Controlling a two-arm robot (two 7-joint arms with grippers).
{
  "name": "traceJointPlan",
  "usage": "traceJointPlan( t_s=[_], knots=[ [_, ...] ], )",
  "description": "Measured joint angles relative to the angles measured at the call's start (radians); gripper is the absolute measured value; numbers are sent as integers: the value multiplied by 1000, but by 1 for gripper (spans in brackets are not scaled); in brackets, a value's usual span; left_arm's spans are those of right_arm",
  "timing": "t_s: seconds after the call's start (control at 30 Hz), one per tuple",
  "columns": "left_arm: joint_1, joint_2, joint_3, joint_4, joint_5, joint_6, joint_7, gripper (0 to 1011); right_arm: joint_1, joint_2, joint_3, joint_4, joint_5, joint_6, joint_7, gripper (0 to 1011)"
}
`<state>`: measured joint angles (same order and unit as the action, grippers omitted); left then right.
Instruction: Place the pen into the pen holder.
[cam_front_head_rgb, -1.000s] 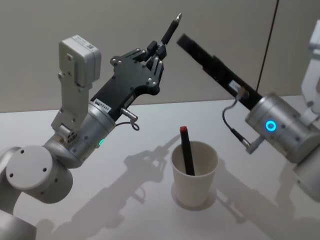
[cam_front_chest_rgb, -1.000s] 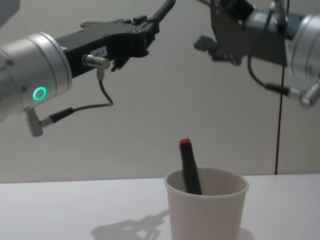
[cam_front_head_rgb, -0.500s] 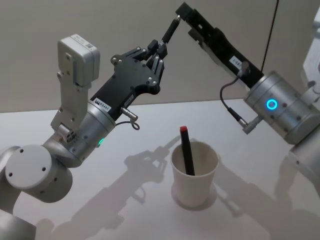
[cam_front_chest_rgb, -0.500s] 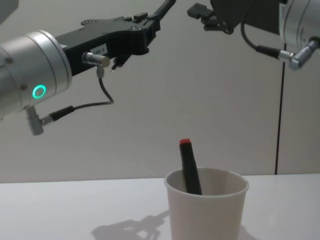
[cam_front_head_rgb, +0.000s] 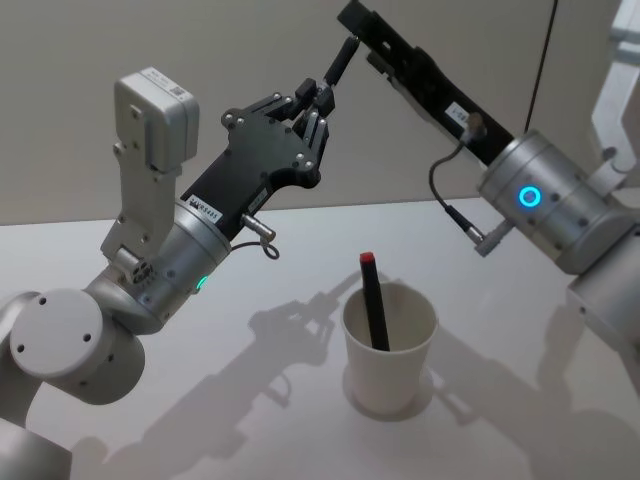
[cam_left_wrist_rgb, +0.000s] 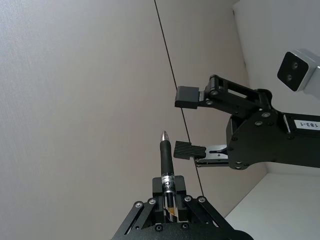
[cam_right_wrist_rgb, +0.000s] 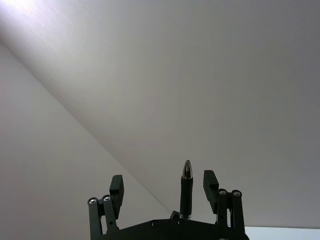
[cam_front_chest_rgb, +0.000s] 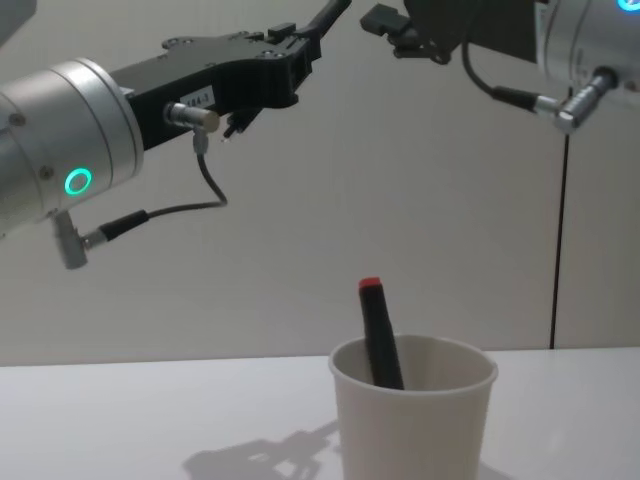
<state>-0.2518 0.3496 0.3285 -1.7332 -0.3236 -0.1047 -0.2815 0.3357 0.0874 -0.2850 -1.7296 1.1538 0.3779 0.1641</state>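
The step in hand looks like a mid-air hand-over. The left gripper (cam_front_head_rgb: 316, 100) has its jaws clenched on the lower barrel of the black pen (cam_front_head_rgb: 338, 65), whose metal tip points up and away from them. The right gripper (cam_left_wrist_rgb: 186, 122) meets it with jaws spread wide. The pen's tip stands between them, nearer one finger (cam_right_wrist_rgb: 209, 181) than the other and apparently touching neither.

The pen holder (cam_front_head_rgb: 395, 385) sits on the tabletop (cam_front_head_rgb: 300, 235) well below both pairs of jaws. A red-capped pen (cam_front_head_rgb: 373, 305) already leans inside it.

The next move probably calls for the right jaws to centre on the upper barrel and close firmly. Only then should the left jaws release, or the pen could drop.
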Motion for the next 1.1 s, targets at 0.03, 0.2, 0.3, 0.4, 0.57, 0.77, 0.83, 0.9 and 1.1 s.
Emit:
traceJointPlan(
  t_s=[0.03,0.2,0.3,0.4,0.57,0.77,0.83,0.9,1.1],
  knots=[
    [0,0,0,0,0,0,0,140,5,-2,-3,5,-4,0,0,1002],
    [0,0,0,0,0,0,-1,140,20,-11,-12,24,-16,-1,-1,1002],
    [0,0,0,0,0,0,-1,139,28,-15,-17,37,-23,-5,-1,1002],
    [0,0,0,0,0,0,-1,140,35,-19,-21,51,-28,-10,-3,1001],
    [0,0,0,0,0,0,-1,139,42,-22,-27,71,-33,-18,-3,1001],
    [0,0,0,0,0,0,-1,140,45,-21,-33,86,-34,-23,0,1001],
    [0,0,0,0,0,0,-1,139,45,-20,-35,89,-34,-25,1,1002],
    [0,0,0,0,0,0,-1,139,45,-20,-37,92,-34,-27,3,1001],
    [0,0,0,0,0,0,-1,140,44,-19,-43,99,-34,-31,7,1001]
  ],
)
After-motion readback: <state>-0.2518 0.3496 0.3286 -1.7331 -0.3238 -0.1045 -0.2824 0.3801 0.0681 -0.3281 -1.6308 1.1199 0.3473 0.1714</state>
